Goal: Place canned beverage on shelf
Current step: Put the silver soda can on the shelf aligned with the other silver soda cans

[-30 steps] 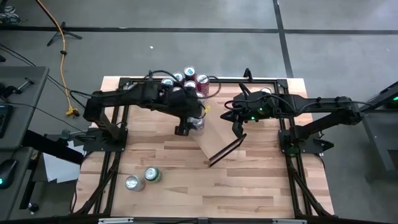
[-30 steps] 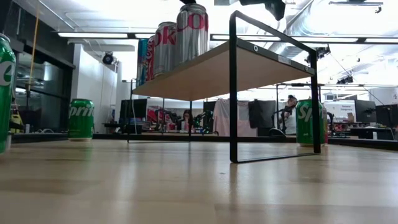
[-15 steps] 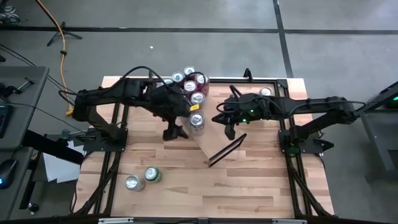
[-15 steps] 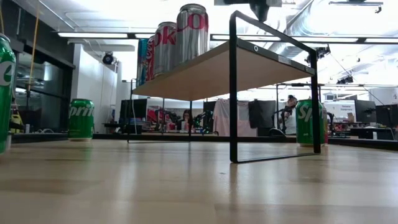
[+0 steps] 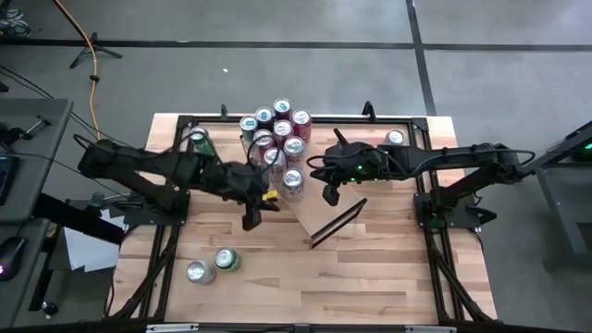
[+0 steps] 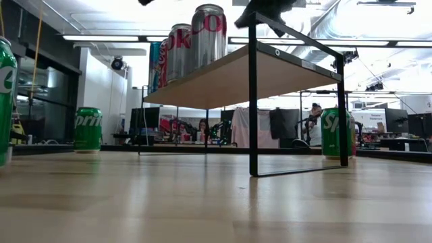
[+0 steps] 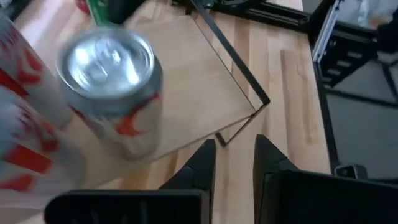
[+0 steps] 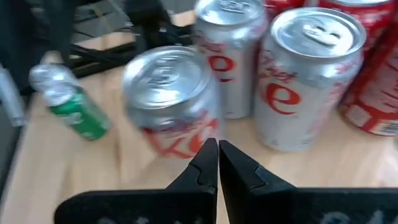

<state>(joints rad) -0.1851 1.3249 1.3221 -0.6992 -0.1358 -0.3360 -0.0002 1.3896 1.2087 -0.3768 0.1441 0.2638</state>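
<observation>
The shelf [image 5: 313, 205] is a pale plank on a black frame, standing slantwise mid-table. Several cola cans stand upright on it. The nearest is a silver canned beverage [image 5: 292, 180], which also shows in the left wrist view [image 7: 112, 93] and the right wrist view [image 8: 171, 99]. My left gripper [image 5: 250, 220] hangs left of the shelf, clear of that can. Its fingers are a narrow gap apart with nothing between them [image 7: 235, 149]. My right gripper [image 5: 328, 196] is shut [image 8: 217, 149] and hovers over the plank just right of the silver can.
Two cans [image 5: 211, 265] stand near the table's near left. One green can [image 5: 197, 141] stands at the far left and another [image 5: 395, 137] at the far right. The shelf's black end frame [image 5: 338, 222] juts toward the near edge. People and desks show beyond the table [image 6: 202, 128].
My left gripper has let go of the silver can and drawn back toward the table's left and near edges, and its fingers have come closer together. The can stays upright on the shelf, near its middle. My right gripper has moved toward the table's left, closer to that can.
</observation>
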